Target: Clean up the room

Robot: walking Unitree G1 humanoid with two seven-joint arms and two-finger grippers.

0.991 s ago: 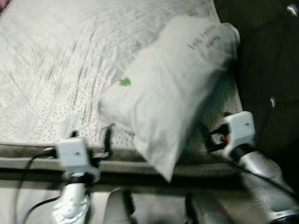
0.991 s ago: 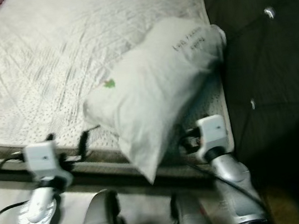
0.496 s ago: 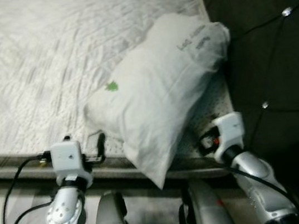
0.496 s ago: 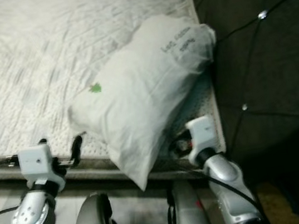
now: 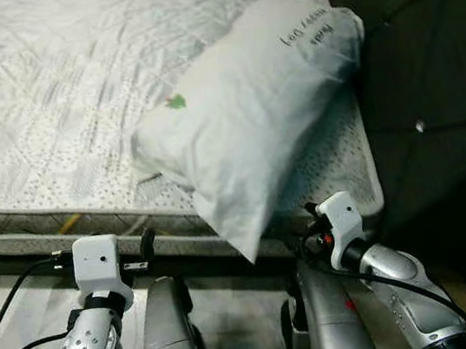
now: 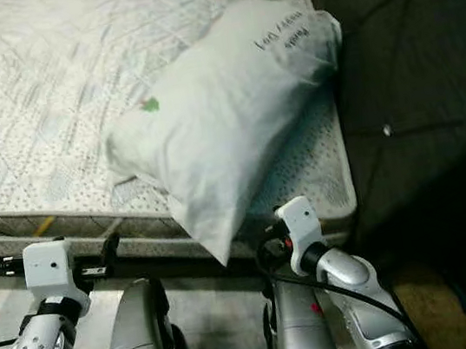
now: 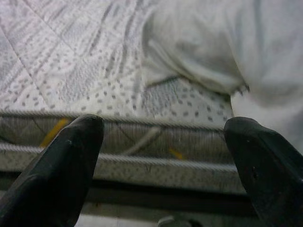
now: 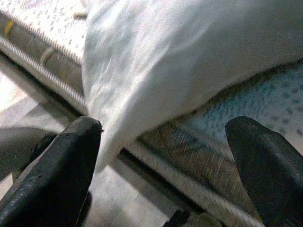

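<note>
Both the left gripper and right gripper hang spread and empty below the overhanging plump white fabric pillow; repositioning it on the quilted grey-white mattress seemingly comes next.

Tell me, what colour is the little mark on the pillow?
Green, on the white pillow; clearest in the left eye view.

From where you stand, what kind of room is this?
Most likely a bedroom: a bare quilted white mattress, a plump white pillow overhanging its edge, and a dark tufted headboard with shiny buttons beside it.
</note>
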